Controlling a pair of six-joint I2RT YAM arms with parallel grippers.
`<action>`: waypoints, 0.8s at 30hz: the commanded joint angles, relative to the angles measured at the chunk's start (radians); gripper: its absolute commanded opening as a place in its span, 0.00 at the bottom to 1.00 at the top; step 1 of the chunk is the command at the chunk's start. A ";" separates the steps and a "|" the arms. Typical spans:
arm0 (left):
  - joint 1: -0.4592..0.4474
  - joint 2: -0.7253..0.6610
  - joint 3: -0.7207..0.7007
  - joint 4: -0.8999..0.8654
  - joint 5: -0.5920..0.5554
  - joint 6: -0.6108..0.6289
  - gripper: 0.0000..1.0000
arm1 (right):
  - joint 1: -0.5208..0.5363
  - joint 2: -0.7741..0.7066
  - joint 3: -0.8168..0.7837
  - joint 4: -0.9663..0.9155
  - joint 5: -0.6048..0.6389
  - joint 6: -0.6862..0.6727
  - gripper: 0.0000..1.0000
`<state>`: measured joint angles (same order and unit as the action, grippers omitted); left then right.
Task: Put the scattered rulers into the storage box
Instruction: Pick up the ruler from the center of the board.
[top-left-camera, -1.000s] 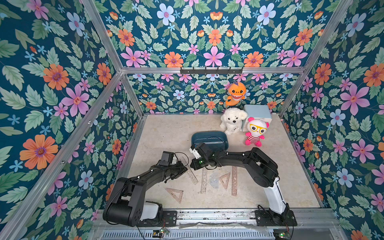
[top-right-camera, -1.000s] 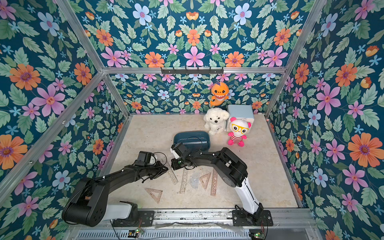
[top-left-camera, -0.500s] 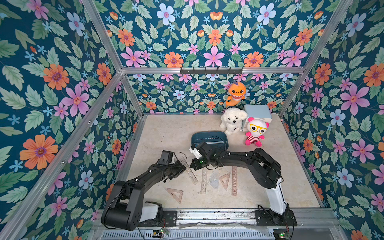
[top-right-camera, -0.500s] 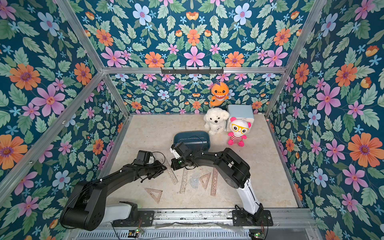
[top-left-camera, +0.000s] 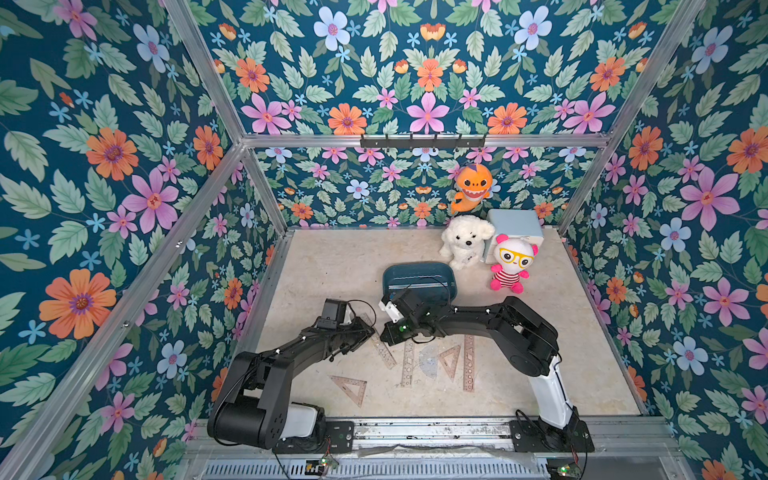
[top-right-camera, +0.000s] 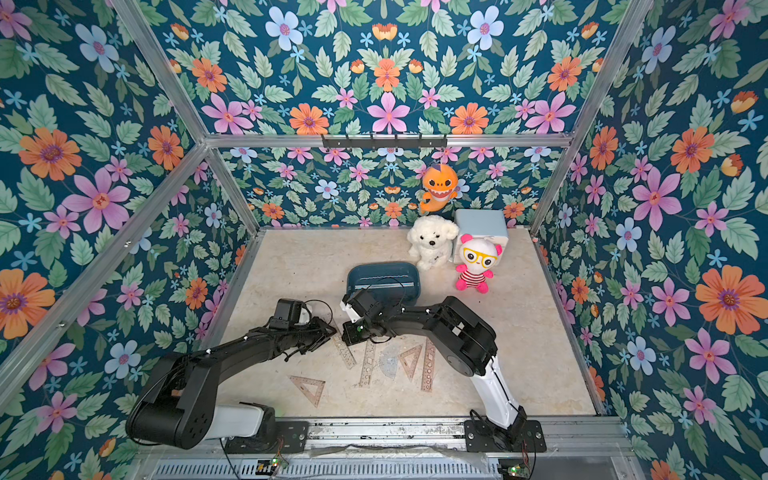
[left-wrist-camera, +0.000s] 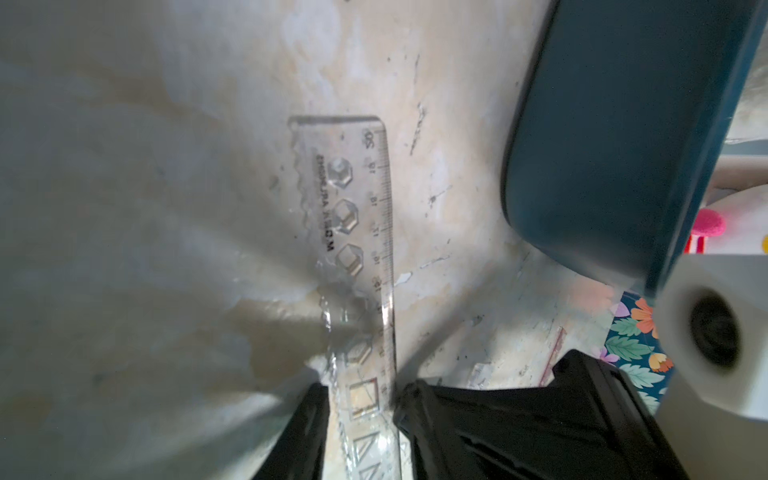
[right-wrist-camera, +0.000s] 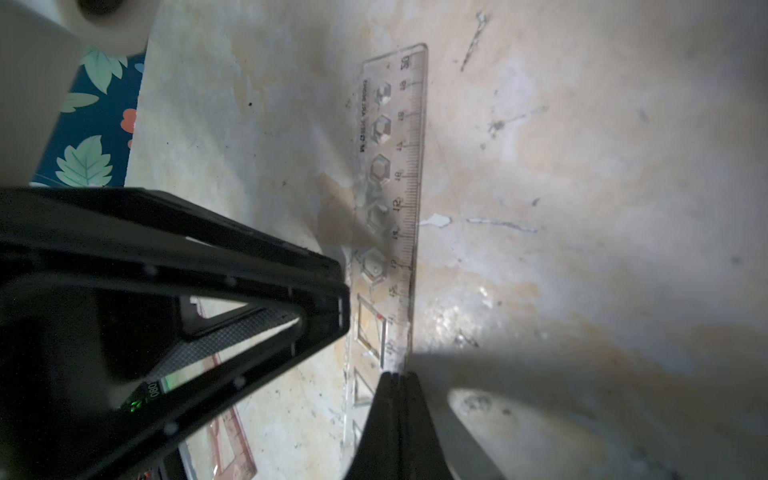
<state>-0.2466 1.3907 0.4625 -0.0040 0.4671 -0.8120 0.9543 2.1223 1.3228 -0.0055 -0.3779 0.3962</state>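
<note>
**When two arms share one ruler**

Since the ruler (left-wrist-camera: 357, 249) lies flat on the floor (top-left-camera: 332, 270), just beside the storage box (left-wrist-camera: 623, 145), I judge the job now is to get one edge up. My left gripper (left-wrist-camera: 361, 395) stands spread, with a finger at each long side. My right gripper (right-wrist-camera: 398, 376) has its tips pressed together at the scale edge, and I cannot tell whether plastic sits between them. I would hold the left steady as a stop, tip the edge up gently with the right, and lift only once the pinch is sure. The other rulers (top-left-camera: 468, 361) wait nearby.
</note>
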 joint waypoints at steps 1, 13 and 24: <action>0.000 0.031 -0.028 -0.193 -0.139 0.002 0.39 | 0.001 0.011 -0.010 0.002 -0.008 0.000 0.05; 0.001 0.022 -0.060 -0.169 -0.135 -0.015 0.38 | -0.003 -0.027 -0.017 0.024 -0.006 0.016 0.03; 0.003 0.010 -0.058 -0.180 -0.142 -0.007 0.39 | -0.001 -0.008 0.008 0.033 -0.033 0.032 0.03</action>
<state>-0.2470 1.3827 0.4213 0.0944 0.4572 -0.8310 0.9520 2.1036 1.3266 0.0254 -0.4004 0.4221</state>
